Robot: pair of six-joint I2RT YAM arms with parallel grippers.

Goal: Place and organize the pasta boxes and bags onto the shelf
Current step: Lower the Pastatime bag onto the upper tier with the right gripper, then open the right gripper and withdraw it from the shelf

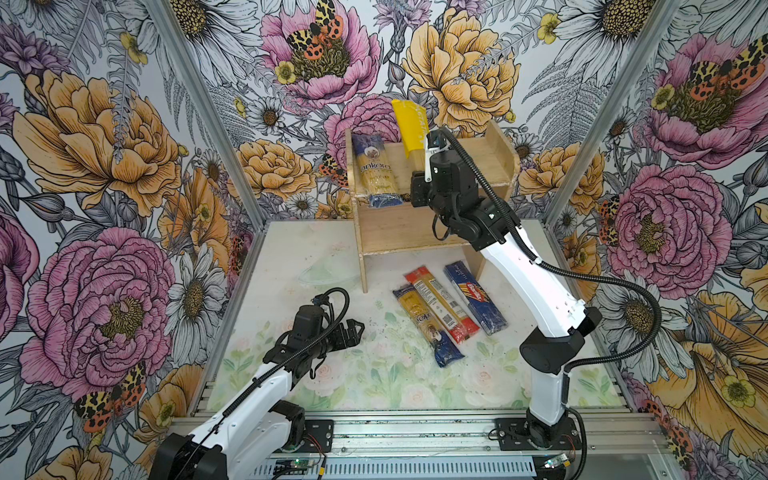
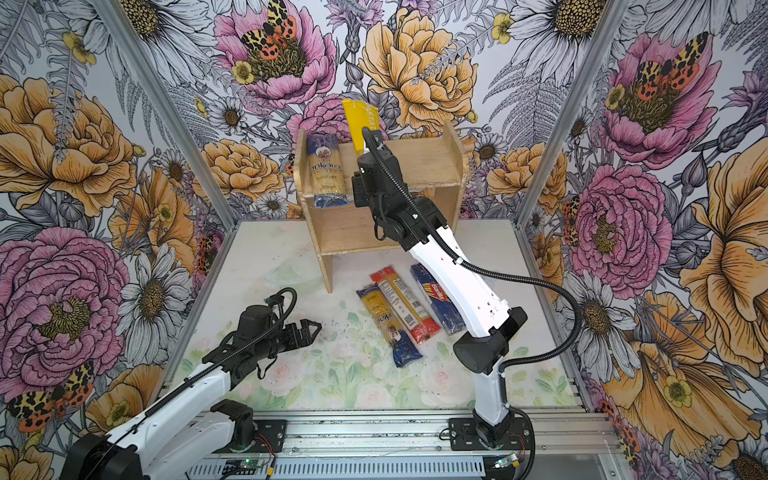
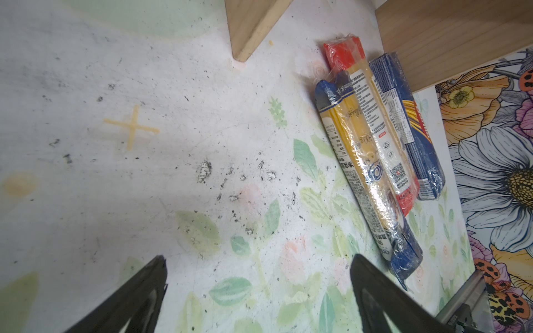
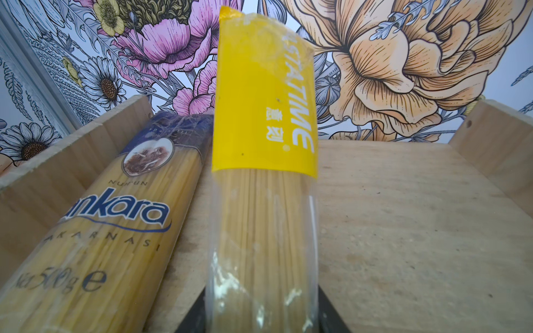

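Right jaws clamp near end of yellow-ended bag (image 1: 411, 124), far end tilted up over shelf (image 1: 492, 166) top tier, just beside "ankara" bag (image 1: 376, 170); left jaws gape wide, empty, above tabletop (image 1: 291, 257).

Your left arm (image 1: 249, 390) rests low and bent, the left gripper (image 3: 259, 259) hovering with jaws spread wide; your right arm (image 1: 536, 286) stretches up and forward, the right gripper (image 4: 261, 314) clamped on the yellow-ended bag (image 4: 262, 115).

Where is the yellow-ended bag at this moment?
In both top views the yellow-ended bag tilts over the shelf top tier, just right of the ankara bag.
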